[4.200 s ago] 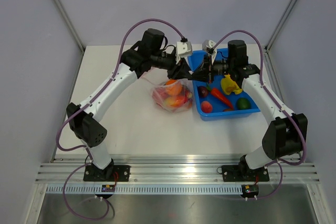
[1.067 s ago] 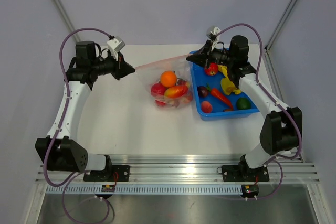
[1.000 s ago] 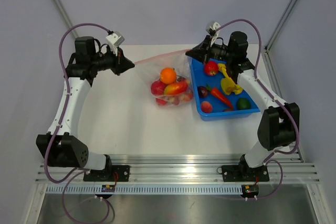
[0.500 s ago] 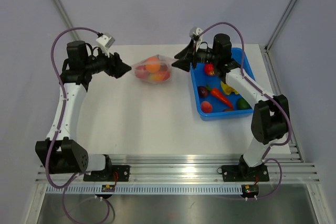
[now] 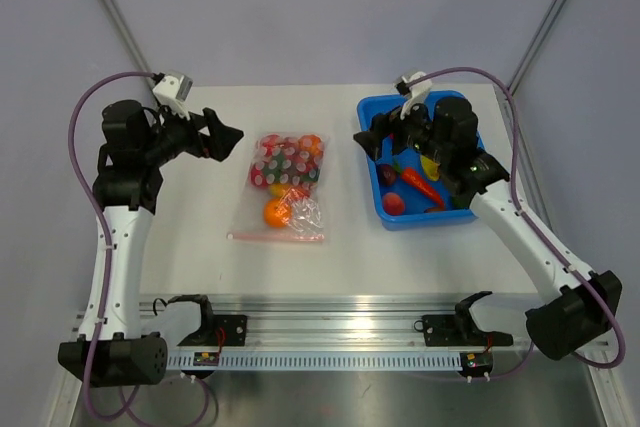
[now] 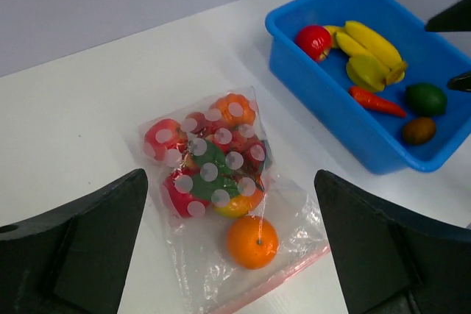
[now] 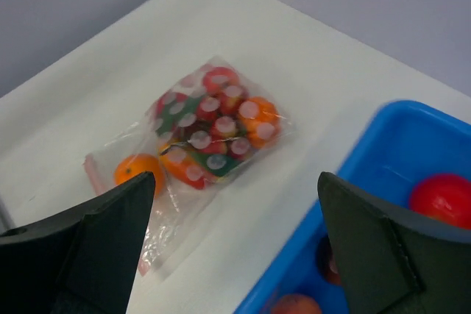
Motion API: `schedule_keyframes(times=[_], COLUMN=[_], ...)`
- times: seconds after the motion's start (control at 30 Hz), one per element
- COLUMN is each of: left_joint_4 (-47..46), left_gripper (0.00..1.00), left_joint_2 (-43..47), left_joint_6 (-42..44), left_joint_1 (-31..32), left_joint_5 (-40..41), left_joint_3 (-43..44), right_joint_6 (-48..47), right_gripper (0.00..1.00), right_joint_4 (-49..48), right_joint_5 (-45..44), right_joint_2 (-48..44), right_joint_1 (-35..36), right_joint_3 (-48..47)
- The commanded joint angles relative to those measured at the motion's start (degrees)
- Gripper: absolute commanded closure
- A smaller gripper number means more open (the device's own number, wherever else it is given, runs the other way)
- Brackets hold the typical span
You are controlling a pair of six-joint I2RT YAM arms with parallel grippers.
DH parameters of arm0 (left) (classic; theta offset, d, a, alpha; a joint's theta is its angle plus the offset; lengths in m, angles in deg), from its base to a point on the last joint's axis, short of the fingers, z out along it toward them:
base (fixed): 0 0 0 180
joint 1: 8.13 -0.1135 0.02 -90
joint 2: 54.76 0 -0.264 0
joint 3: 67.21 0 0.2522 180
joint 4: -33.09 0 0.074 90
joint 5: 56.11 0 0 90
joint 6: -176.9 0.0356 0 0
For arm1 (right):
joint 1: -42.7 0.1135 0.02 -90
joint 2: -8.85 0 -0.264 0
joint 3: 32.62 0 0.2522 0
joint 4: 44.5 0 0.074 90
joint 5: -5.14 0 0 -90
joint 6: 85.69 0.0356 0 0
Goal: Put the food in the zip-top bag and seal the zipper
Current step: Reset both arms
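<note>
Two sets of jaws stand spread wide and hold nothing. The right gripper (image 5: 368, 140) hangs over the left wall of the blue tray (image 5: 430, 220). The left gripper (image 5: 222, 135) hovers well to the left of the tray, on the far side of the bag from it.

Between them, left of the tray and apart from it, the zip-top bag (image 5: 285, 182) lies flat on the table (image 5: 200, 267). It is partly loaded with red, green and orange toy pieces packed at the closed end. A loose orange (image 5: 277, 213) sits just inside the zipper (image 5: 275, 237), whose pink strip runs roughly level with the tray's near wall. Whether the strip is pressed shut cannot be told from these views. More food waits in the tray: a banana (image 6: 372, 38), a carrot (image 6: 377, 102), a red fruit (image 6: 314, 40), a lime (image 6: 425, 98) and a brown piece (image 6: 418, 130).

The bag looks like thin, limp film, slick to pinch, likely to sag and fold wherever it is lifted. Its contents seem light, hollow and free to roll, so tipping it toward the mouth would probably spill the orange first. The strip is likely the stiffest part and the best place to take hold. Pinching one lip near a corner should open it, and pinching both ends should keep the mouth taut for sealing. The toys look hard, smooth and rounded, apt to squirt from the fingers. The carrot and banana are best taken across their narrow middles, and the round fruits squarely across the widest part.
</note>
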Motion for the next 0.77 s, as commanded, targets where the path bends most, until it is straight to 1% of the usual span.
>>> schedule_keyframes(times=[0.0, 0.03, 0.07, 0.1, 0.13, 0.2, 0.23, 0.27, 0.3, 0.37, 0.43, 0.53, 0.6, 0.73], left_joint_4=[-0.35, -0.52, -0.79, -1.22, -1.05, 0.61, 1.23, 2.36, 2.98, 4.04, 3.43, -0.25, -1.75, -1.93], left_gripper=[0.01, 0.01, 0.01, 0.01, 0.01, 0.01, 0.01, 0.01, 0.01, 0.01, 0.01, 0.01, 0.01, 0.01], left_joint_2=[-0.05, 0.13, 0.48, 1.18, 1.62, 2.93, 3.29, 3.55, 4.08, 4.43, 6.18, 9.52, 10.58, 11.38], left_joint_6=[-9.53, -12.33, -13.66, -14.72, -15.51, -16.48, -16.14, -16.40, -16.84, -17.45, -18.24, -19.39, -18.87, -18.51], left_joint_1=[-0.05, -0.05, -0.05, -0.05, 0.04, -0.05, 0.04, 0.04, 0.04, 0.04, 0.04, 0.04, 0.04, 0.04], left_joint_5=[5.46, 5.11, 5.19, 5.54, 5.72, 9.74, 10.55, 11.69, 14.74, 16.26, 18.11, 21.18, 22.50, 22.51], left_joint_3=[1.70, 1.08, 0.38, -1.20, -1.99, -3.40, -3.76, -4.19, -4.72, -6.65, -9.54, -13.24, -15.44, -15.80], right_joint_6=[9.18, 12.07, 13.15, 13.94, 16.56, 19.30, 21.31, 21.68, 21.94, 22.47, 22.73, 23.26, 23.53, 24.23], right_gripper=[0.01, 0.01, 0.00, 0.01, 0.01, 0.01, 0.01, 0.01, 0.00, 0.01, 0.00, 0.01, 0.01, 0.01], right_joint_4=[15.15, 19.02, 25.93, 28.52, 31.86, 34.25, 35.05, 34.88, 34.44, 32.77, 32.24, 32.07, 31.54, 31.80], right_joint_5=[-26.49, -29.78, -32.16, -36.36, -38.49, -43.75, -44.83, -45.62, -46.41, -47.73, -48.62, -50.11, -51.60, -52.75], right_joint_2=[-0.45, 1.04, 1.75, 2.36, 2.54, 1.93, 0.45, -0.43, -1.57, -4.56, -6.67, -9.05, -10.02, -11.43], right_joint_1=[-0.23, -0.32, -0.14, -0.14, -0.23, -0.23, -0.23, -0.23, -0.23, -0.23, -0.14, -0.14, -0.23, -0.23], right_joint_3=[-8.64, -10.75, -14.08, -14.98, -15.42, -14.90, -13.07, -11.66, -10.26, -6.12, -3.93, -1.90, -0.76, 1.01])
